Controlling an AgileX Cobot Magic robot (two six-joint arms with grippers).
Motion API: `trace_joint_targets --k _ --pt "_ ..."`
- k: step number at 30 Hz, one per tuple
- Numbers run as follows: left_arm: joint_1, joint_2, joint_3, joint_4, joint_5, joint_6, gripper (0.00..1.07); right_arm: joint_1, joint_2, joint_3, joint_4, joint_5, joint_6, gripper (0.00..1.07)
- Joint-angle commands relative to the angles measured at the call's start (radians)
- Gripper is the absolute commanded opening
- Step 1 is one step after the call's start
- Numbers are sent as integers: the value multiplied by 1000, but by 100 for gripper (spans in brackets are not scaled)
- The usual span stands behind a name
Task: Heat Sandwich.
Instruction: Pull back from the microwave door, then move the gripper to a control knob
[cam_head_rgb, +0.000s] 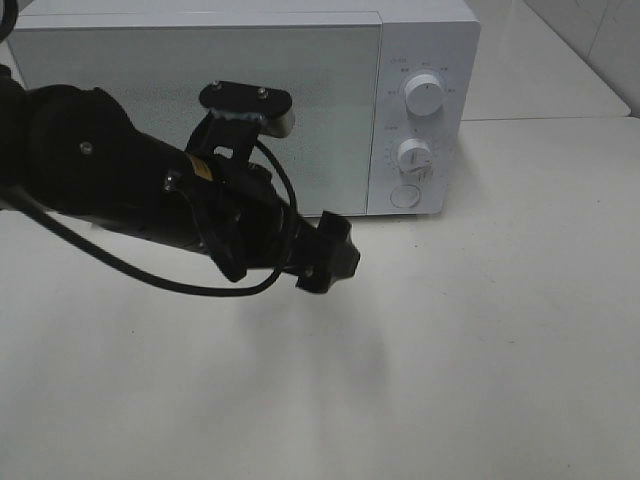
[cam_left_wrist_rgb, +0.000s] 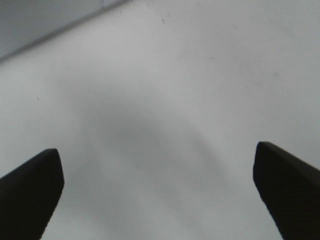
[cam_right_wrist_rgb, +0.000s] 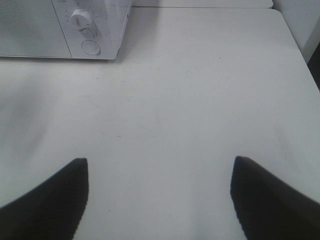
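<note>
Out front of the white microwave (cam_head_rgb: 440, 40), my left gripper (cam_head_rgb: 332, 260) hangs over the table (cam_head_rgb: 480, 340), low by the near corner of the door (cam_head_rgb: 150, 90) and close to the control panel. On the left wrist feed its fingers (cam_left_wrist_rgb: 30, 195) stand wide apart with only bare tabletop between them, so it is open and carrying nothing. The right gripper (cam_right_wrist_rgb: 159, 167) is the same: its jaws are spread, nothing is held, and it sits well back from the oven with the panel far off in its view.

The sandwich? I can't find it on any feed. The door is shut and its frosted front gives nothing away, so my guess is it's inside, but I can't confirm that.

That makes the dials the job, I reckon. There's an upper dial (cam_head_rgb: 426, 95), a lower dial (cam_head_rgb: 413, 155) and a round button (cam_head_rgb: 404, 196) under them; the markings are too small to read, so I can't say which one sets the time. To do this well, I'd lift the left gripper level with the dial, come in square to the panel, close lightly around the rim, and twist without pushing, or the whole oven may slide on this smooth top.
</note>
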Motion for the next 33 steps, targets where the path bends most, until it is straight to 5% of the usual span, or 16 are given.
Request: trace_joint_targets --k 1,6,11,33 --pt "8 -45 1 17 152 3 98 -6 -26 1 -1 -11 2 75" --pt "8 -70 1 57 283 -11 98 -6 -26 1 -1 -11 3 75" --pt "36 -80 1 124 396 -91 98 -6 -26 1 -1 -11 3 75" --pt "516 -368 1 229 758 -118 98 -6 -26 1 -1 -11 3 75"
